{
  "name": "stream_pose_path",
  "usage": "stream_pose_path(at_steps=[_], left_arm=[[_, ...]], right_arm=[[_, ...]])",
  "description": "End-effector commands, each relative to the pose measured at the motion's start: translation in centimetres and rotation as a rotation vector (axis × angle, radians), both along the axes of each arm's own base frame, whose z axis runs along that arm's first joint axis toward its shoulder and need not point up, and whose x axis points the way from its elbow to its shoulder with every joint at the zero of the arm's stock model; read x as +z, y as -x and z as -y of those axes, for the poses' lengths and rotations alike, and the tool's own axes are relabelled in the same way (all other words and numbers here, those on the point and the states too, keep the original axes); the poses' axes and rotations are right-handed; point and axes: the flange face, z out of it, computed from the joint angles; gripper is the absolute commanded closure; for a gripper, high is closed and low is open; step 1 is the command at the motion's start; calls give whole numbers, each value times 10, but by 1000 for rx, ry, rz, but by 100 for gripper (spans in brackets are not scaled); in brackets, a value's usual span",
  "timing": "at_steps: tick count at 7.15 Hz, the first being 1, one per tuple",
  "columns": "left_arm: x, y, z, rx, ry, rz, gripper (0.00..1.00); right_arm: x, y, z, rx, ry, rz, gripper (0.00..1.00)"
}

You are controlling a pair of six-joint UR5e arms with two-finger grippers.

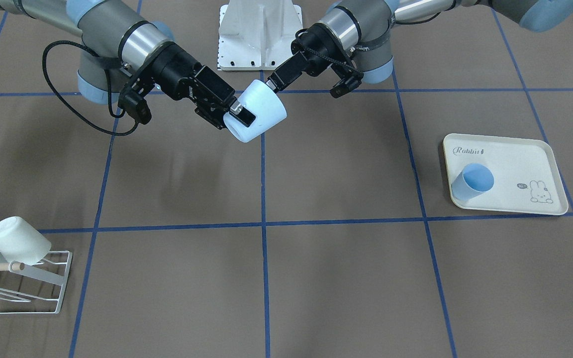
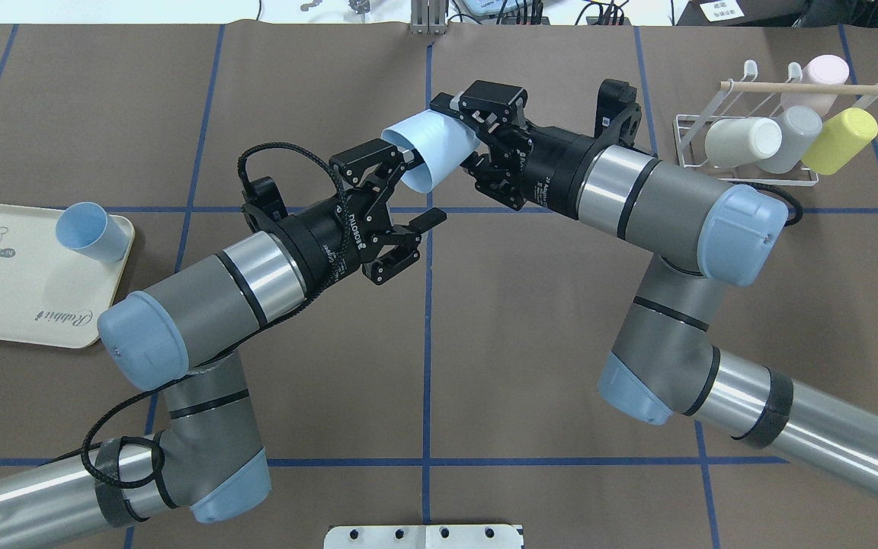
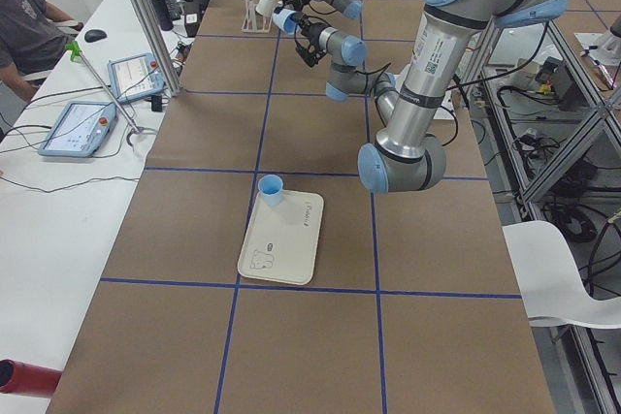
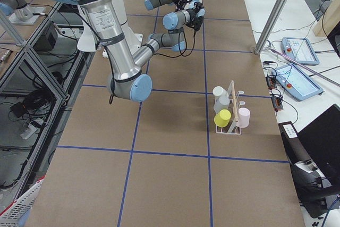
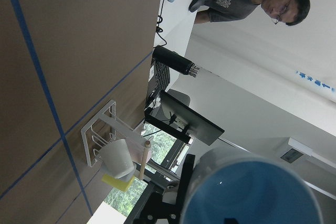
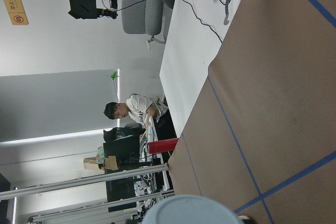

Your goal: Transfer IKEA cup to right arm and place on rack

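The IKEA cup point(image 2: 435, 149), pale blue, hangs tilted in the air over the table's middle, between both grippers. My right gripper point(image 2: 469, 133) is shut on its base end, also seen in the front view point(image 1: 234, 117). My left gripper point(image 2: 405, 187) is open at the cup's mouth: one finger touches the rim and the other stands off below it. The left wrist view looks into the cup's blue inside point(image 5: 247, 198); the right wrist view shows only its base point(image 6: 191, 211). The rack point(image 2: 744, 179), white wire with a wooden dowel, lies at the far right.
Several cups lie on the rack, among them a white one point(image 2: 740, 141) and a yellow one point(image 2: 839, 137). A cream rabbit tray point(image 2: 20, 290) at the left holds another blue cup point(image 2: 88, 232). A person point(image 3: 24, 31) sits at the side desk.
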Motion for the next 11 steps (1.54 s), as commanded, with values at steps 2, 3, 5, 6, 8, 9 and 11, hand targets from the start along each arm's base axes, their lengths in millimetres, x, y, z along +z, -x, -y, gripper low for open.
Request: stream_pose_path(at_steps=[2, 3, 5, 6, 8, 9, 11], left_arm=[[3, 1, 1, -5, -3, 8, 0], [3, 2, 2, -9, -9, 14, 0], [3, 4, 4, -40, -52, 53, 0], [4, 4, 6, -78, -108, 116, 0], [6, 1, 16, -122, -139, 257, 0], [9, 0, 24, -135, -134, 317, 0], [2, 14, 42, -181, -154, 501, 0]], right_arm=[[3, -20, 17, 53, -15, -14, 100], [10, -30, 30, 99, -46, -60, 100], [30, -60, 66, 195, -59, -146, 100], [49, -78, 87, 256, -75, -254, 100], [71, -118, 124, 362, -103, -540, 100], [86, -140, 139, 414, -97, -648, 100], [114, -160, 160, 544, -92, -966, 100]])
